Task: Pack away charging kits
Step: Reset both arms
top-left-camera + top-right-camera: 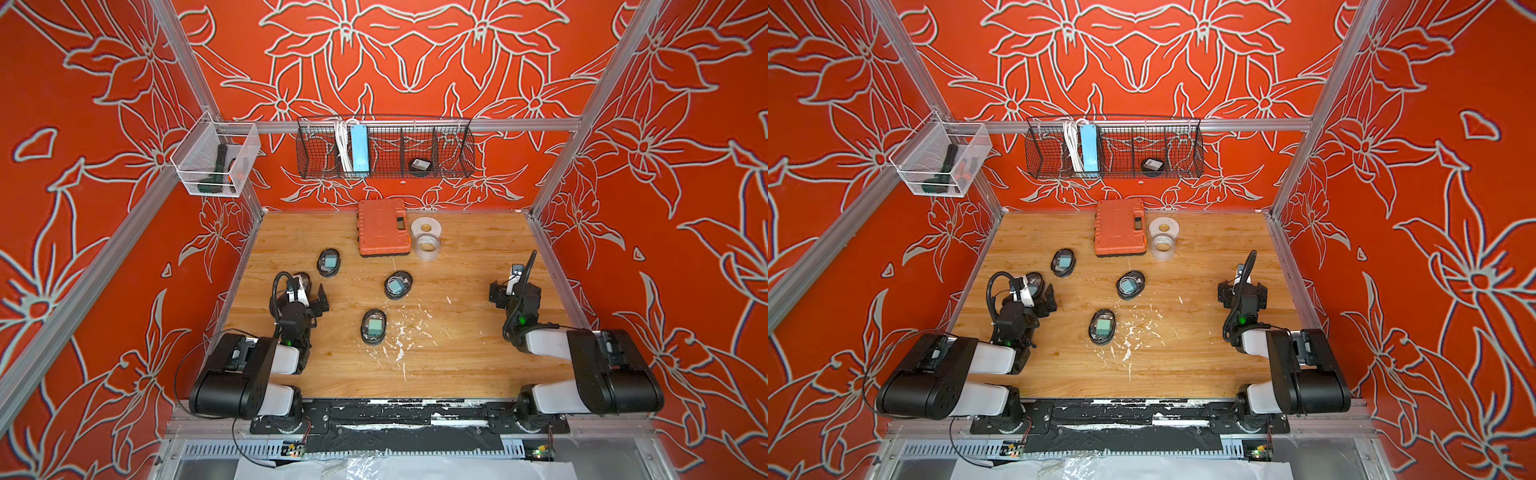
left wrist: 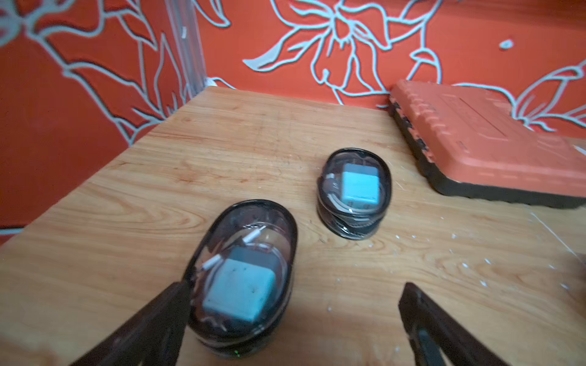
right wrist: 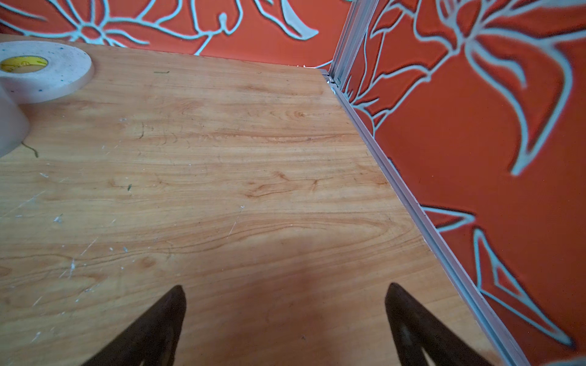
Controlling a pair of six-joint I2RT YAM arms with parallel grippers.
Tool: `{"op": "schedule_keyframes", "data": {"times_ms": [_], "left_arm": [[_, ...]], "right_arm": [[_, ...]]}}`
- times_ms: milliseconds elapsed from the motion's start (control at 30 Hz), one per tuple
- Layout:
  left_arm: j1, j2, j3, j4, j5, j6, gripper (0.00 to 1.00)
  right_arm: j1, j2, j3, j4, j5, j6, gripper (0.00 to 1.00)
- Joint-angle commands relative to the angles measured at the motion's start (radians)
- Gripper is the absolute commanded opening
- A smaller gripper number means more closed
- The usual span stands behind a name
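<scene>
4 kit pouches (image 1: 398,285) were seen on counter (image 1: 457,353), left-centre. Over leftmost pouch (image 2: 241,279), left tool (image 2: 296,286) was held open, nothing gripped; right tool (image 3: 286,286) open, empty. Pouch judged light, clear face slick/soft: to be pinched across black rim.

My right gripper (image 3: 287,285) has bare tabletop (image 3: 237,158) ahead, with only tape rolls (image 3: 63,69) and the side wall (image 3: 475,126) hemming it — my left gripper (image 2: 297,283) meets a pouch (image 2: 241,285) beside one finger, a second pouch (image 2: 353,193) beyond, the orange case (image 2: 475,149) farther.
</scene>
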Motion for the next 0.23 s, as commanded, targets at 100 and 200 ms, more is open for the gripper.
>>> {"op": "schedule_keyframes", "data": {"times_ms": [100,200], "left_arm": [[-0.002,0.003,0.009,0.087,0.076,0.043,0.99],[-0.003,0.002,0.009,0.083,0.075,0.043,0.99]], "right_arm": [[0.006,0.007,0.021,0.02,0.033,0.017,0.98],[0.006,0.002,0.015,0.027,0.03,0.018,0.98]]}}
